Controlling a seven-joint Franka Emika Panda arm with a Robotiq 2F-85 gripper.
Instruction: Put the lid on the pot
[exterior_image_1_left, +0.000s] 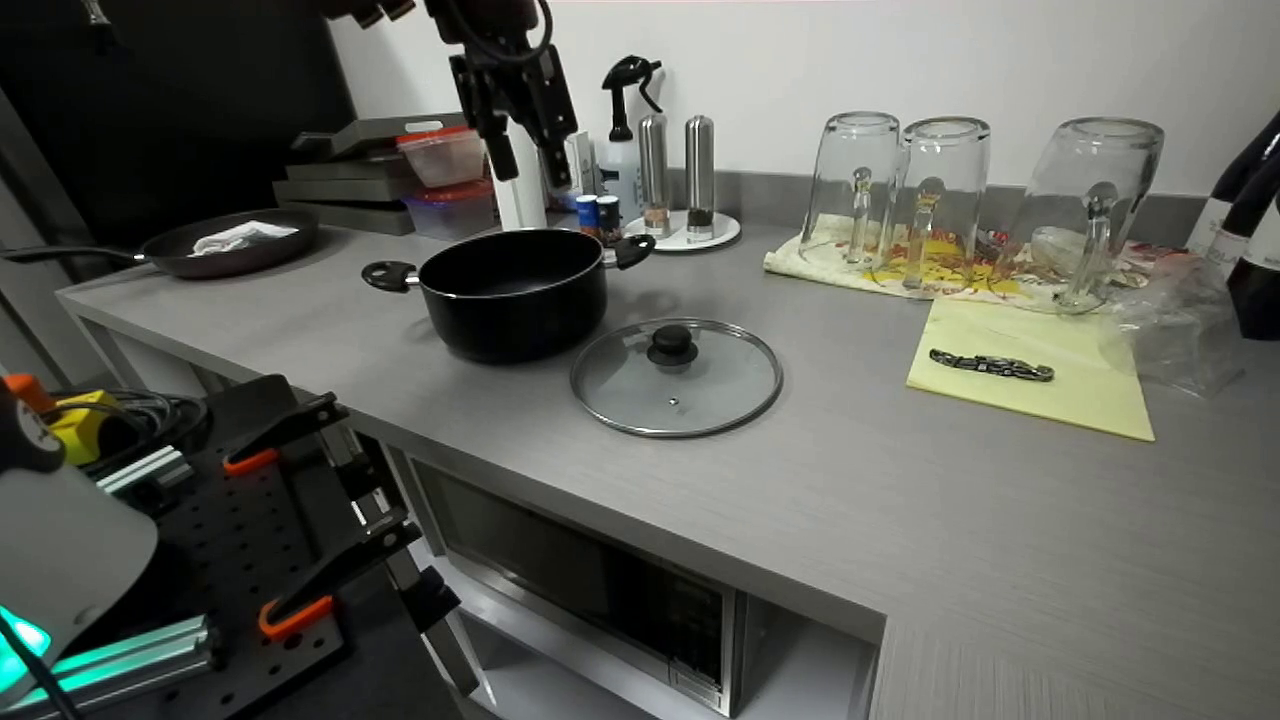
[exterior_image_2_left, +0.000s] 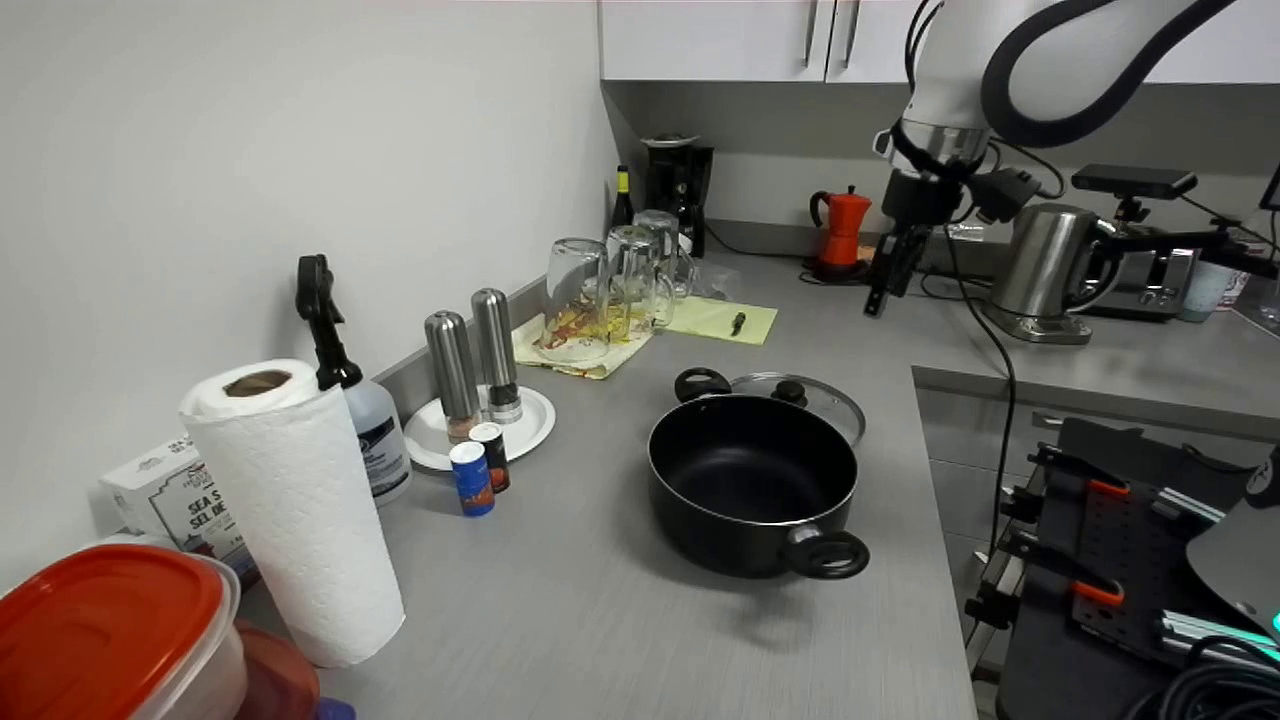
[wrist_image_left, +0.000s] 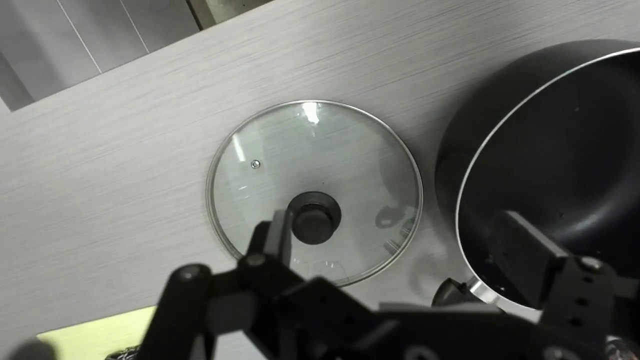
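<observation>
The clear glass lid (exterior_image_1_left: 690, 388) lies flat on the grey counter, knob up, close beside the black pot (exterior_image_1_left: 515, 322). In an exterior view the lid (exterior_image_2_left: 828, 408) is partly hidden behind the pot (exterior_image_2_left: 715, 535). The pot is uncovered, and its dark inside is bare. In the wrist view the lid (wrist_image_left: 320, 155) is in the middle and the pot (wrist_image_left: 560, 145) is cut off at the right. My gripper (exterior_image_1_left: 533, 172) is open and empty, high above the counter; it also shows in an exterior view (exterior_image_2_left: 876, 305). In the wrist view its fingers (wrist_image_left: 395, 216) are wide apart, one overlapping the lid's knob edge, one the pot.
Upturned glass mugs (exterior_image_1_left: 930, 200) stand on a cloth by the wall, near a yellow sheet (exterior_image_1_left: 1050, 400) with a dark metal strip. Pepper mills (exterior_image_2_left: 495, 350), a paper towel roll (exterior_image_2_left: 300, 520) and a spray bottle (exterior_image_2_left: 375, 430) line the wall. A frying pan (exterior_image_1_left: 235, 262) sits at the far end.
</observation>
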